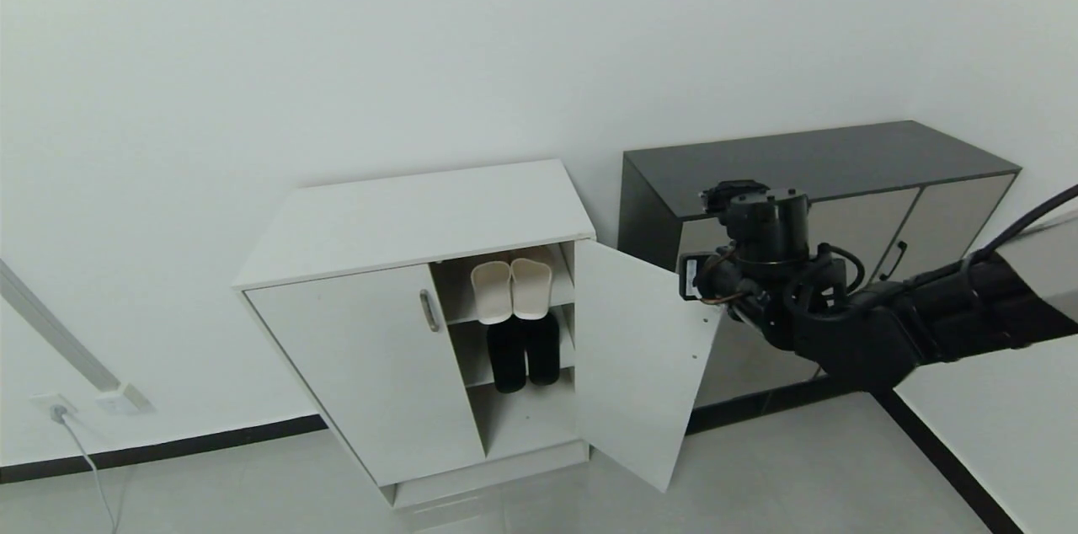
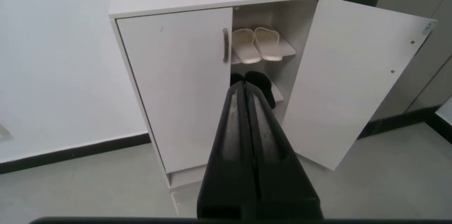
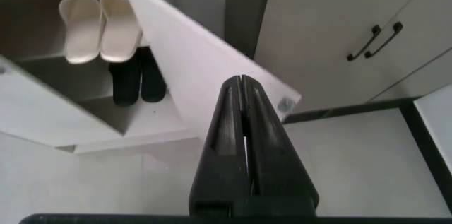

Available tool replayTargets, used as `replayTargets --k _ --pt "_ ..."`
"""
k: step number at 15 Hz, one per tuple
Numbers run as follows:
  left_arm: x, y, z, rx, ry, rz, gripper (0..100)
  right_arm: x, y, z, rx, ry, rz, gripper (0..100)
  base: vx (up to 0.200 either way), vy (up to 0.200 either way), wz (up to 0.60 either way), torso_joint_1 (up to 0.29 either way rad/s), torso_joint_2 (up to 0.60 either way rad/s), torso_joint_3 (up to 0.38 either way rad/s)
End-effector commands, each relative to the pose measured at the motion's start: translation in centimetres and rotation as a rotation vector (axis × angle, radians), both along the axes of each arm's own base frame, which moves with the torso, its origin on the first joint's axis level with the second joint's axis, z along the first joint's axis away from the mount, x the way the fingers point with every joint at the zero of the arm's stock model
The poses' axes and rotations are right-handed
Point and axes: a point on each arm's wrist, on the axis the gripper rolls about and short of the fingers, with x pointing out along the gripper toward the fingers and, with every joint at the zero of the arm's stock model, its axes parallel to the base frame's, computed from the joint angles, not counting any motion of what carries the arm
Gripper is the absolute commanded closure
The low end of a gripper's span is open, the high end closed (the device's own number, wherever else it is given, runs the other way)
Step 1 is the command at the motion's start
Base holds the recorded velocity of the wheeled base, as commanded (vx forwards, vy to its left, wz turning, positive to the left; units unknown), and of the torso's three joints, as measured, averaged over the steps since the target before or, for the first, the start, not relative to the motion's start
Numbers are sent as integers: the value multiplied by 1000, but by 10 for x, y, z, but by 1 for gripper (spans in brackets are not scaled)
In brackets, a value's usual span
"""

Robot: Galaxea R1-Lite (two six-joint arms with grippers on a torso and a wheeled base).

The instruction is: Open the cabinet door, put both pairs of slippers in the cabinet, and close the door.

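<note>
Head view: slippers (image 1: 512,290) shelved, cabinet door (image 1: 640,357) open; right gripper (image 3: 242,83) clenched near its edge; left gripper (image 2: 246,91) clenched

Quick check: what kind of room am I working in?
Likely a home entryway or a mock-up: a white shoe cabinet with slippers on its shelves, a dark sideboard beside it, a grey floor.
</note>
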Motion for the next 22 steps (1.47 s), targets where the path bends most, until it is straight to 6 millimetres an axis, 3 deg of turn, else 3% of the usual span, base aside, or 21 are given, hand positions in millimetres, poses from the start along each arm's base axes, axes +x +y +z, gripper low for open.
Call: replayTargets --k 1,6,10,22 --pt "0 0 0 -1 0 0 100 29 -1 -14 -1 8 -33 100 0 0 0 0 0 0" --pt "0 0 0 -2 2 2 100 68 -6 -27 16 -1 -56 100 0 0 0 0 0 0" --pt "0 0 0 -4 0 3 100 86 -11 -41 13 6 -77 100 0 0 0 0 0 0" --pt "0 0 0 -4 0 3 100 100 -13 -71 -14 63 -89 100 0 0 0 0 0 0"
